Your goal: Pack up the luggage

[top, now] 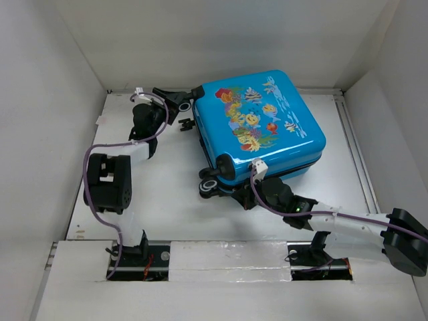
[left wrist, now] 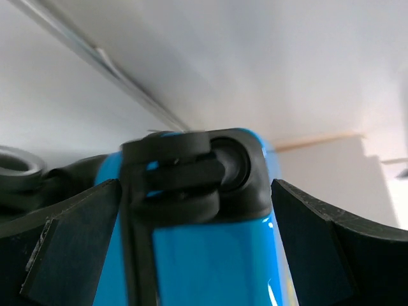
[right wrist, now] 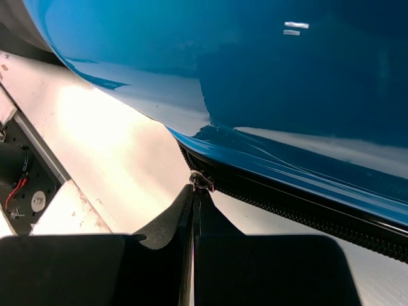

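Observation:
The luggage (top: 267,120), bright blue with a cartoon fish print facing up, lies flat and closed on the white table. My left gripper (top: 189,107) stands open at its far left corner. In the left wrist view its fingers (left wrist: 70,248) flank the blue shell (left wrist: 204,261) and a black caster wheel (left wrist: 191,172) without touching them. My right gripper (top: 257,190) is at the near edge, beside the front caster wheels (top: 208,187). Its fingertips (right wrist: 194,191) are shut on the small metal zipper pull (right wrist: 201,181) at the black zipper track (right wrist: 287,204).
White walls (top: 53,100) enclose the table on the left, back and right. A metal rail (top: 351,147) runs along the right side. The arm bases sit in slots (top: 137,264) at the near edge. A purple cable (top: 90,160) loops off the left arm.

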Tool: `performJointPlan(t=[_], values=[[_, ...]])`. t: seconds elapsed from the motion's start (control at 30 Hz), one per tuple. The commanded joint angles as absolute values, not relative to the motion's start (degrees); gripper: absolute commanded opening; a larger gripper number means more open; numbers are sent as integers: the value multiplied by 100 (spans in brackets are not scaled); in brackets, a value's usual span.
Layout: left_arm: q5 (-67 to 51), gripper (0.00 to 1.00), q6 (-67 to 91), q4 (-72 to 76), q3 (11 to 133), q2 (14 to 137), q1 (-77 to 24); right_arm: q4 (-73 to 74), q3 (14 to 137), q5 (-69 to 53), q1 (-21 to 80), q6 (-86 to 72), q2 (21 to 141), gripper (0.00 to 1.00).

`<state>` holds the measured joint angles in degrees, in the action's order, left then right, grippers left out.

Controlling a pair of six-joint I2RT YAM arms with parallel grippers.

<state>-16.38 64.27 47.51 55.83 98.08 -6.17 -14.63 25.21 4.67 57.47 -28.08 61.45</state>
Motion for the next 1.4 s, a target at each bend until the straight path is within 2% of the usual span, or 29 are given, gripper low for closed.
performJointPlan(t=[0.0,0.17,0.3,0.4,0.47,0.57,0.6,0.73,0.77,0.87,0.9,0.93,0.97,1.17,1.37], values=[[-2329,100,6969,5685,6108,10124,-571,-1538,2654,-325,5950,-2988,6135,0],[-2391,100,7259,5739,6705,10809,-519,-1538,2654,-378,5950,-3041,6135,0],[-2304,99,7690,6046,6706,11135,-519,-1538,2602,-430,5950,-3094,6135,0],[-2303,89,7936,6292,6881,11407,-519,-1538,2602,-431,5950,-3094,6135,0],[-2303,78,8059,6468,6882,11495,-519,-1538,2602,-431,5950,-3094,6135,0],[-2232,72,8060,6408,7057,11558,-571,-1538,2602,-431,5950,-3146,6083,0],[-2180,65,8060,6407,7058,11558,-571,-1538,2602,-431,5950,-3146,6082,0],[-2118,58,8060,6407,7163,11671,-571,-1485,2549,-431,5950,-3146,6029,0],[-2118,48,8120,6407,7241,11724,-571,-1485,2549,-431,5950,-3146,6029,0],[-2118,30,8174,6469,7303,11777,-623,-1485,2496,-378,5950,-3199,5906,0],[-2118,13,8174,6469,7304,11777,-624,-1485,2496,-326,5950,-3199,5845,0],[-2118,3,8226,6469,7304,11777,-624,-1485,2444,-325,5950,-3199,5845,0],[-2057,0,8227,6469,7182,11777,-624,-1485,2443,-273,5950,-3199,5784,0],[-1644,0,7683,6583,6356,10953,-431,-1433,2496,-447,5617,-3199,5617,0],[-1153,0,7049,7118,4187,9345,-185,-1363,2873,-1403,4372,-2804,5484,0]])
